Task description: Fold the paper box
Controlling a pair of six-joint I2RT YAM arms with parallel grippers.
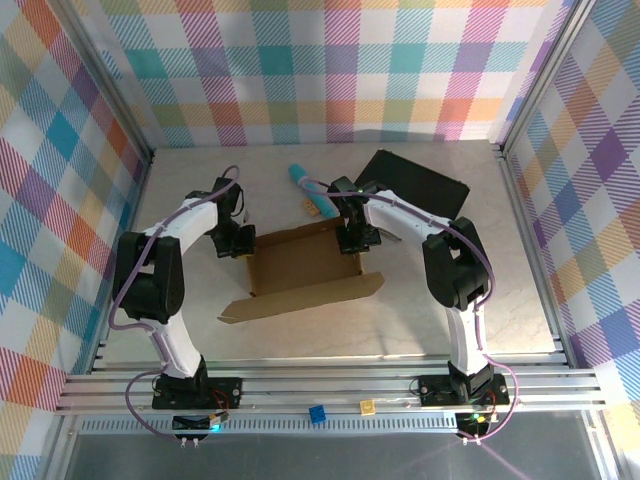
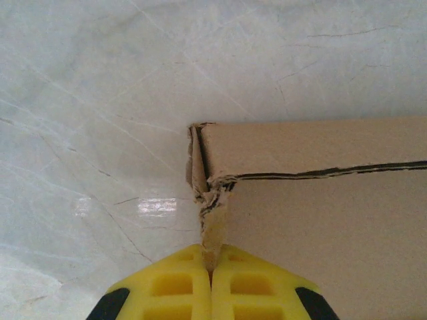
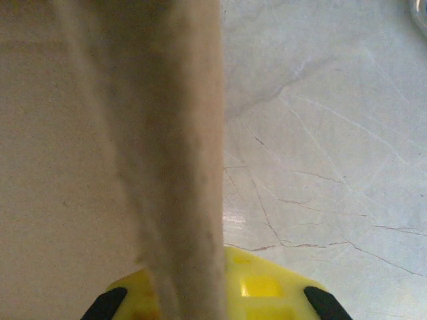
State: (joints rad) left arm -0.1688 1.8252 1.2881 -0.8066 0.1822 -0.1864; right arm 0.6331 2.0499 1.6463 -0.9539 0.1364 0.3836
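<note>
A half-formed paper box of plain brown cardboard sits open-topped in the middle of a pale marbled table, its long near flap lying flat toward the arm bases. The left gripper is clenched on the box's far-left corner; in the left wrist view the yellow fingers pinch a thin, ragged upright edge of the cardboard where two walls meet (a dark slit runs along the fold to the right). The right gripper grasps the far-right corner, and from its own wrist camera the gripper has a blurred cardboard wall rising between its jaws, with bare table to the right. Beyond the box, a black case rests at the far right of the table, and a teal object lies near the far edge, just beyond the right gripper.
</note>
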